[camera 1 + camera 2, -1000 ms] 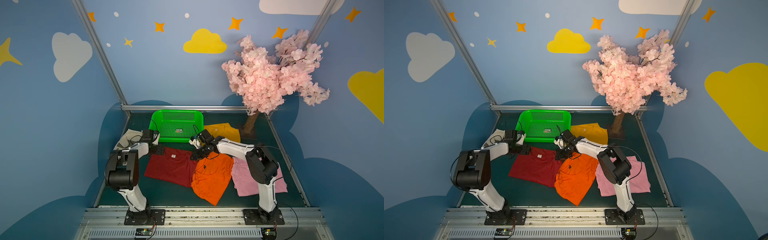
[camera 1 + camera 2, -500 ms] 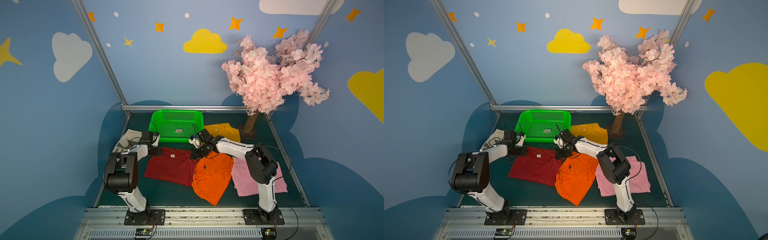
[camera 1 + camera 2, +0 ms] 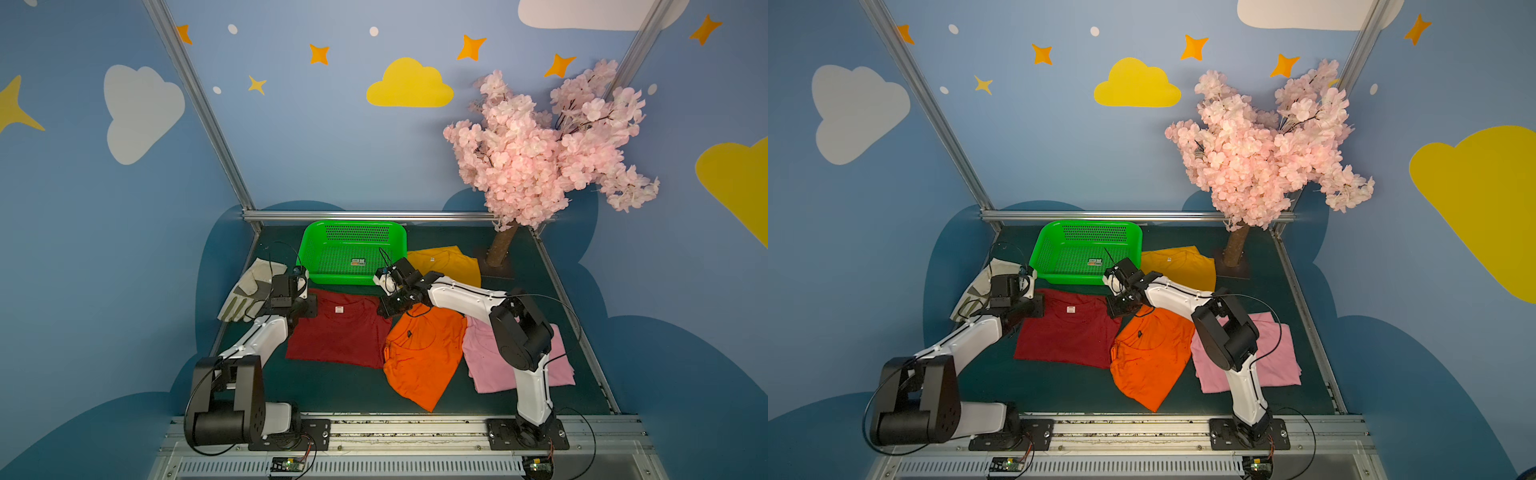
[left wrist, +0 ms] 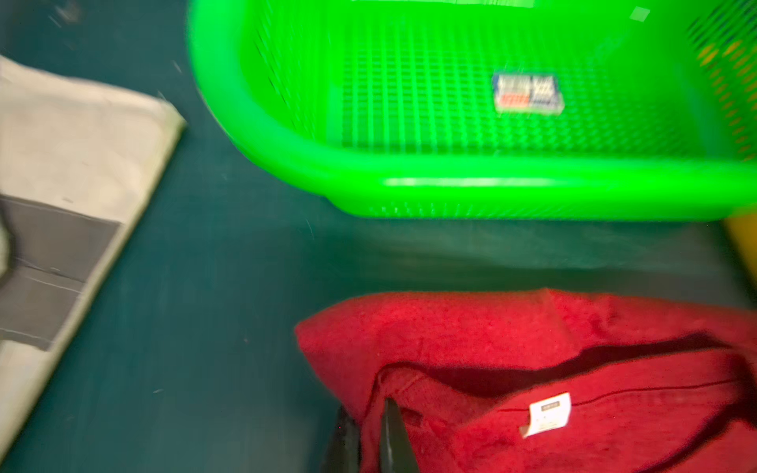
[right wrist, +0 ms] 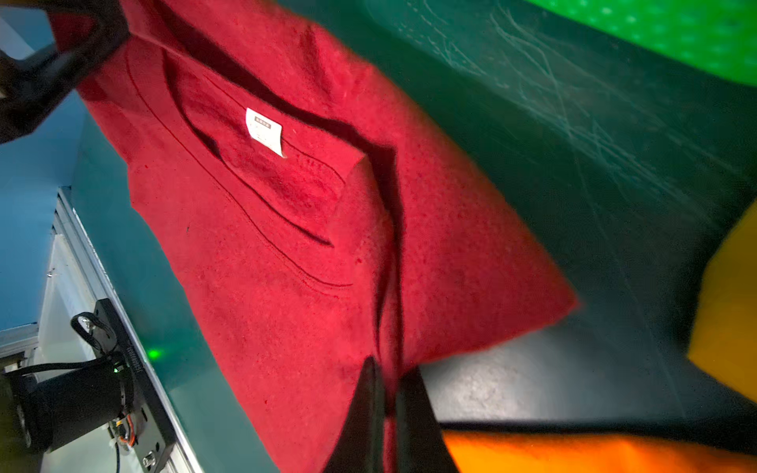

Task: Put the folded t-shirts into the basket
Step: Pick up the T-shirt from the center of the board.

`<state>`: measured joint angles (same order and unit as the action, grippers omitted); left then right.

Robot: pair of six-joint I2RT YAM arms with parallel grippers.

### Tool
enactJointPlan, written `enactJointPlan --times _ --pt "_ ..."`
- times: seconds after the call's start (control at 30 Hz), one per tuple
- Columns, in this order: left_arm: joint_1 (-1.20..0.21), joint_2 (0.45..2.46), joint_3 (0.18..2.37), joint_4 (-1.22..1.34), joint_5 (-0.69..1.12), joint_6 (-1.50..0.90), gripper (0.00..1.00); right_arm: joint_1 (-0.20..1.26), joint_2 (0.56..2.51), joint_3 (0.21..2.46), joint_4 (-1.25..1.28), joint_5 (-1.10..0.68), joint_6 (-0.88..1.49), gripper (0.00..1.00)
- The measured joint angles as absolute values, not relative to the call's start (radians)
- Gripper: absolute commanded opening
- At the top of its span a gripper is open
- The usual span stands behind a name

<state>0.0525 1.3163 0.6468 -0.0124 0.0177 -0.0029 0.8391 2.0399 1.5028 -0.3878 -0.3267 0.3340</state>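
Just in front of the shallow bright green perforated plastic basket (image 3: 345, 279), on the dark green table (image 3: 332, 386), lies the dark red folded cloth t-shirt (image 3: 340, 332), its collar and white neck label (image 4: 547, 413) turned toward the basket, and I have both arms on it. My left gripper (image 4: 366, 413) is clamped on the shirt's corner nearest the basket's left end, red cloth bunched between the dark fingers, though that wrist view is blurred. My right gripper (image 5: 391, 368) is pinched tight on the shirt's edge below the basket's right end, with cloth running up between the two fingers. Both top views show the shirt's basket-side edge lifted off the table between my grippers, just clear of the basket's front rim. Further from the basket, the bright orange folded tee (image 3: 419, 353) overlaps the red one's right edge, and the light pink folded tee (image 3: 490, 365) lies beyond it. Touching the basket's right end lies the mustard yellow folded tee (image 3: 444, 264); off its left end lies the pale grey-patched work glove (image 3: 249, 286).
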Motion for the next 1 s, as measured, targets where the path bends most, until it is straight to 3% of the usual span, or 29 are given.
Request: enactJointPlan --times 0.3,0.6,0.8,1.0 --pt "0.052 1.128 0.661 -0.023 -0.028 -0.093 0.03 0.881 2.024 1.505 -0.319 -0.295 0.347 0.00" --pt "0.042 1.000 0.773 -0.133 -0.015 -0.165 0.03 0.883 1.848 1.505 -0.308 -0.265 0.361 0.00" --pt "0.034 1.011 0.883 -0.202 0.004 -0.226 0.02 0.857 1.764 1.521 -0.315 -0.236 0.348 0.00" --pt "0.011 1.145 1.045 -0.214 0.012 -0.271 0.03 0.770 1.756 1.546 -0.315 -0.200 0.286 0.00"
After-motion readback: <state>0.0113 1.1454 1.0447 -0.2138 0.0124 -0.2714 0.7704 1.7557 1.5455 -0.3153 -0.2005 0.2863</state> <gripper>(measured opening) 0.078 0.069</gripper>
